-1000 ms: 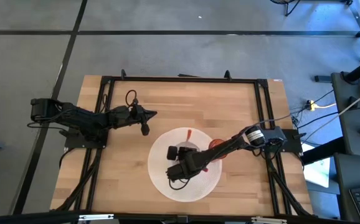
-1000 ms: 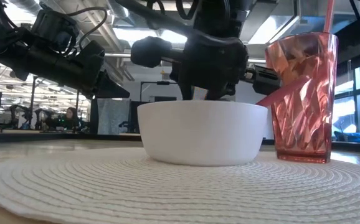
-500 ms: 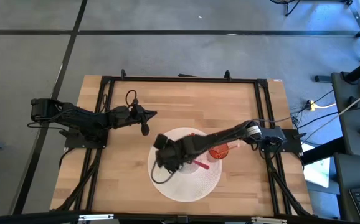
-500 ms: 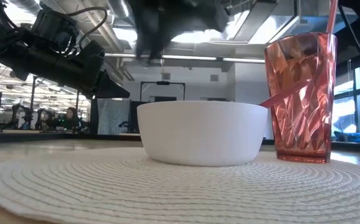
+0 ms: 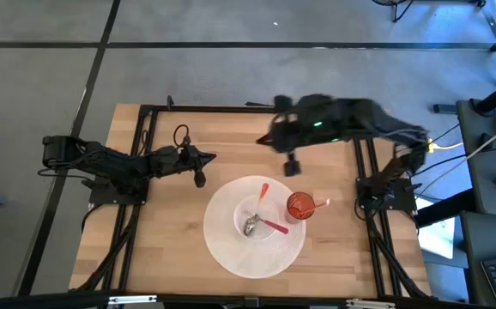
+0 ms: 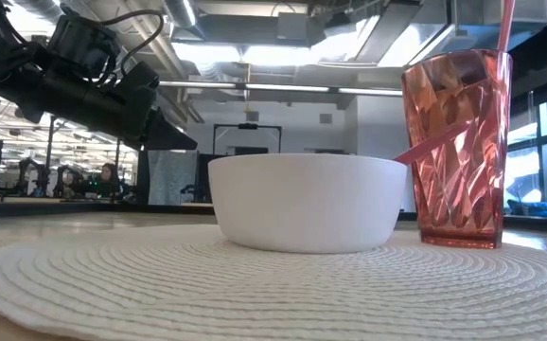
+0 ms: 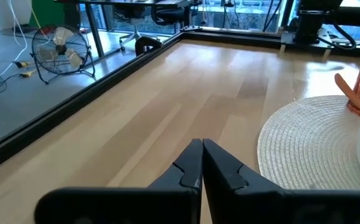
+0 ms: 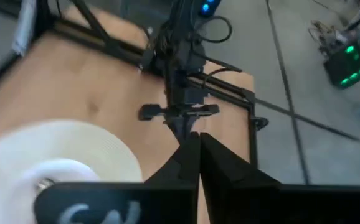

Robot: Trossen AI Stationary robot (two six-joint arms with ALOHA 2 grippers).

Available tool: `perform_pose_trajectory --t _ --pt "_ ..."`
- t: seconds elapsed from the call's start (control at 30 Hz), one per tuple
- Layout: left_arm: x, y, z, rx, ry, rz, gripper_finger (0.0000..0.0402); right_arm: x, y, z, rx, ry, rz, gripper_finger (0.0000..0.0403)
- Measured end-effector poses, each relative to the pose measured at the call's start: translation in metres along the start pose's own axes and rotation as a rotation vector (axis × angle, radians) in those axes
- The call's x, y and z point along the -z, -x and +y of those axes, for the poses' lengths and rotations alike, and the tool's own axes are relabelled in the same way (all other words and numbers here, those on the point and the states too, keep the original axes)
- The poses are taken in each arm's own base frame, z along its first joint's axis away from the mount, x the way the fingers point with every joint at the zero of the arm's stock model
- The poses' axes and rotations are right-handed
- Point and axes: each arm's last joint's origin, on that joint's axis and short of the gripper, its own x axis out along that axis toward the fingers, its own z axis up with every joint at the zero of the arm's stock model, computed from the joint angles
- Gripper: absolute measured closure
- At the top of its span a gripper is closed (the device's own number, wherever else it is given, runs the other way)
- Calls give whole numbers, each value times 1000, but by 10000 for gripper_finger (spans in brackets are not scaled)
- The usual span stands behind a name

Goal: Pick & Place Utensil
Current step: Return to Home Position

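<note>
A white bowl [image 5: 250, 216] stands on a round white placemat [image 5: 222, 240]. A spoon [image 5: 265, 227] with a metal head and red handle lies in the bowl, its handle over the rim. A second thin red utensil [image 5: 263, 192] leans on the bowl's far rim, also in the left wrist view [image 7: 353, 98]. A red faceted cup [image 5: 299, 206] with a pink utensil [image 5: 321, 204] in it stands on the placemat's right edge. My right gripper [image 5: 293, 163], raised over the table's far middle part, is shut and empty [image 8: 198, 155]. My left gripper [image 5: 209, 157] waits shut [image 7: 202, 163] left of the placemat.
In the low view the bowl [image 6: 307, 201] and the cup [image 6: 458, 147] stand side by side, with the left arm [image 6: 84, 80] behind them. A black frame [image 5: 248, 109] runs along the table's far edge and sides. Bare wood lies between the placemat and the far edge.
My right gripper has risen from over the bowl, swung briefly toward the table's left across the placemat, then drawn back up toward the far edge. The red-handled spoon, hidden beneath it a second ago, now lies in the bowl.
</note>
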Motion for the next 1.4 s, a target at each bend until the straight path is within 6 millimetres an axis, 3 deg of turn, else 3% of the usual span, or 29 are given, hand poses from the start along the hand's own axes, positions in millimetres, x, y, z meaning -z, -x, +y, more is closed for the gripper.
perform_pose_trajectory --t 0.1,0.2,0.3,0.57,0.7,0.87,1.1,1.4 --pt "0 0 0 6 0 0 398 13 16 -4 -33 -86 -45 399" --pt "0 0 0 17 -3 -4 398 37 9 0 -63 -126 -107 398" --pt "-3 0 -2 85 -22 -25 398 72 -2 5 -93 -148 -200 400" --pt "-10 1 -6 202 -78 -112 398 171 6 7 -124 -297 -467 401" --pt "-21 3 -7 237 -84 -222 398 202 13 15 -166 -348 -521 401" --pt "-27 5 -8 261 -74 -288 398 240 3 32 -163 -404 -515 401" --pt "-39 22 -2 277 -91 -292 398 281 16 53 -114 -408 -593 401" --pt "-48 82 13 139 -90 -289 399 303 40 67 -85 -413 -697 401"
